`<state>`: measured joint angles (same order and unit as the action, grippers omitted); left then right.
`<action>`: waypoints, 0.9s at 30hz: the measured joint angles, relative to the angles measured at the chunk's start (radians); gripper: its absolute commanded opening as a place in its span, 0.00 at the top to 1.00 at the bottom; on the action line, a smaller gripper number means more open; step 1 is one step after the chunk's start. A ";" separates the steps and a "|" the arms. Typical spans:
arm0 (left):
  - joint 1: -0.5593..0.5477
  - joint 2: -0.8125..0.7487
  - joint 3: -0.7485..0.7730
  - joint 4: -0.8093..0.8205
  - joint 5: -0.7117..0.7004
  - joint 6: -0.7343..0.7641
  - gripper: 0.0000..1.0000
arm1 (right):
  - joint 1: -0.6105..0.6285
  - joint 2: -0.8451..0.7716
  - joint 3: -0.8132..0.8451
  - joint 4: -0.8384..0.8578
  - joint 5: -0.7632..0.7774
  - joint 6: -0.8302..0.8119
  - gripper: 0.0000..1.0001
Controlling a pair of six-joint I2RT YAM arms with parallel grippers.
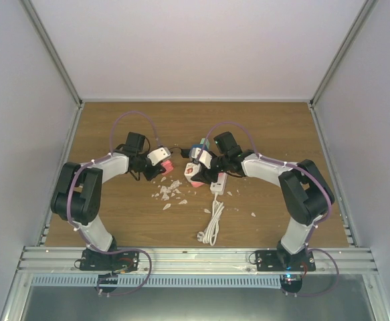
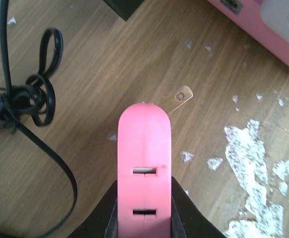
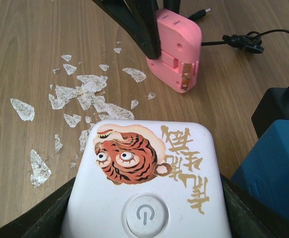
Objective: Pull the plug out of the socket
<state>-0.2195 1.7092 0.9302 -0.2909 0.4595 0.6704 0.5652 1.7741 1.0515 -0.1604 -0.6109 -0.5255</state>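
My left gripper (image 1: 162,164) (image 2: 144,203) is shut on a pink plug (image 2: 144,148) with two slots on its face; a metal prong (image 2: 184,94) sticks out of its far end, free in the air above the table. My right gripper (image 1: 195,170) (image 3: 146,208) is shut on the socket (image 3: 149,173), a white block with a tiger picture and a power button. The socket's pink side shows in the left wrist view (image 2: 263,29). Plug and socket are apart, a short gap between them. The plug also shows in the right wrist view (image 3: 176,49).
White flakes (image 1: 170,190) litter the wood between the grippers. A white cord with a power strip (image 1: 215,214) lies in front of the right gripper. A coiled black cable (image 2: 20,99) lies behind the plug. A blue block (image 3: 273,168) and a black adapter (image 3: 278,106) sit behind the socket.
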 measured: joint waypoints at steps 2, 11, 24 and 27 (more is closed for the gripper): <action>0.005 -0.013 -0.005 -0.024 0.008 0.010 0.98 | 0.000 0.000 0.000 -0.002 0.000 0.000 0.45; 0.013 -0.103 -0.008 -0.133 0.108 0.076 0.96 | 0.000 -0.010 0.002 -0.019 -0.028 0.002 0.13; 0.033 -0.229 0.038 -0.305 0.224 0.172 0.94 | -0.005 -0.068 0.089 -0.061 -0.109 0.003 0.08; 0.035 -0.274 0.047 -0.347 0.267 0.201 0.93 | -0.031 -0.107 0.129 -0.103 -0.155 0.002 0.08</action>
<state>-0.1844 1.4353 0.9768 -0.6376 0.7269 0.8715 0.5339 1.6669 1.1801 -0.2634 -0.7662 -0.5236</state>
